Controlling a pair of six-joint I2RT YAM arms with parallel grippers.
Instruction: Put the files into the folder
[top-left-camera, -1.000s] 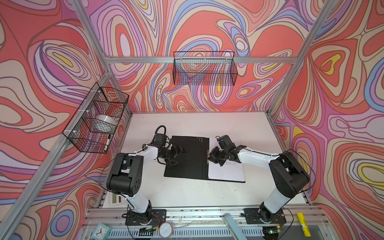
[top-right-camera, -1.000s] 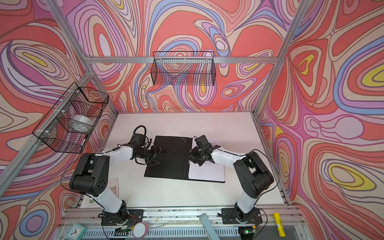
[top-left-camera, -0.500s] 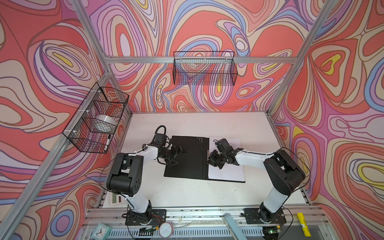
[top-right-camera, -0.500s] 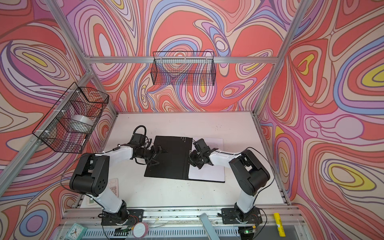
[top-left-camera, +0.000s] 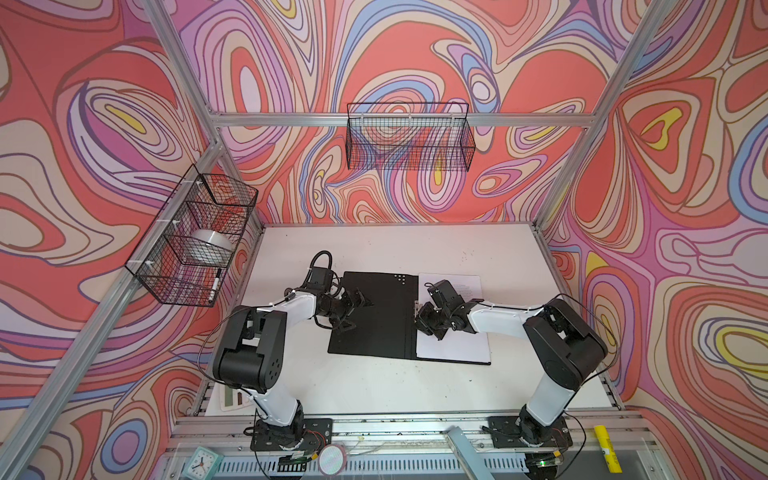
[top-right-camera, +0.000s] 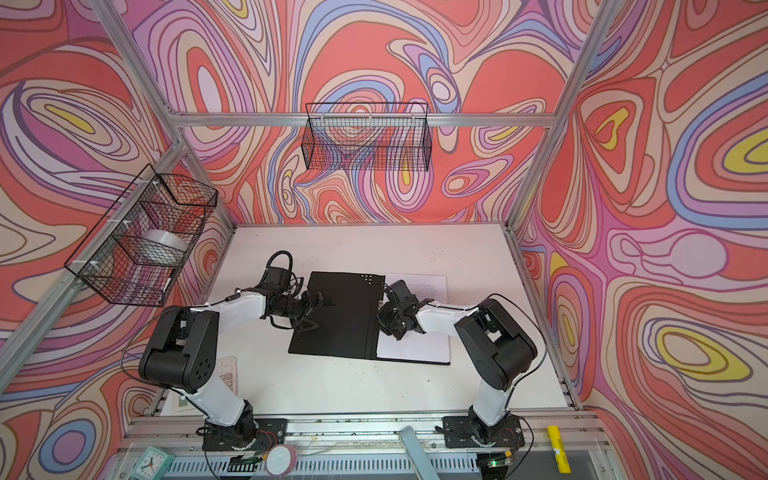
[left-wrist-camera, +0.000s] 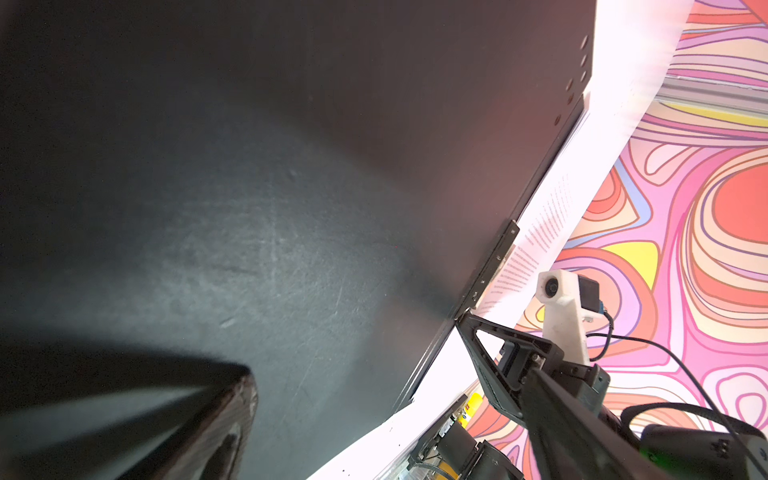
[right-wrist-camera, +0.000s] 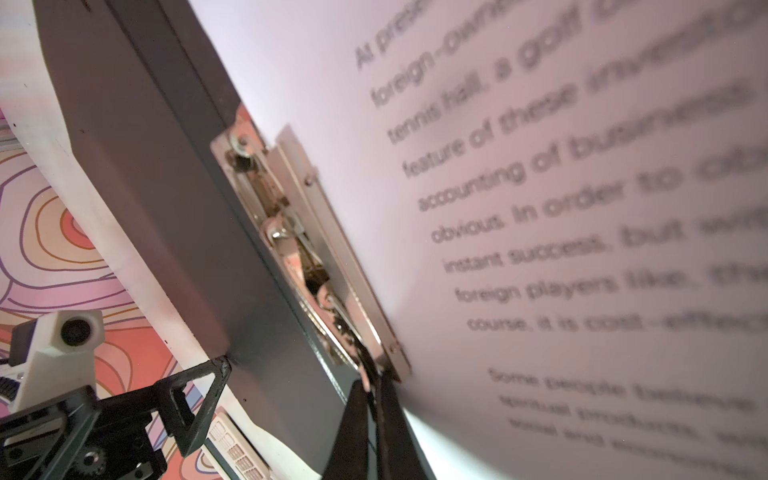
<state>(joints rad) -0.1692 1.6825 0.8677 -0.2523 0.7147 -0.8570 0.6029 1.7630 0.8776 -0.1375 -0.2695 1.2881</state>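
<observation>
The open folder (top-left-camera: 376, 328) appears to be pinned flat by the left gripper (top-left-camera: 356, 313), jaws spread wide, so the files (top-left-camera: 455, 345) laid on its right half can be fastened by the closed right gripper (right-wrist-camera: 371, 384) set against the metal clip (right-wrist-camera: 307, 232).

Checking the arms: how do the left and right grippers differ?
The left gripper is wide open; the right gripper is shut. The left is over the bare black half of the folder; the right has its tips at the metal clip beside the files. Both sit low over it.
</observation>
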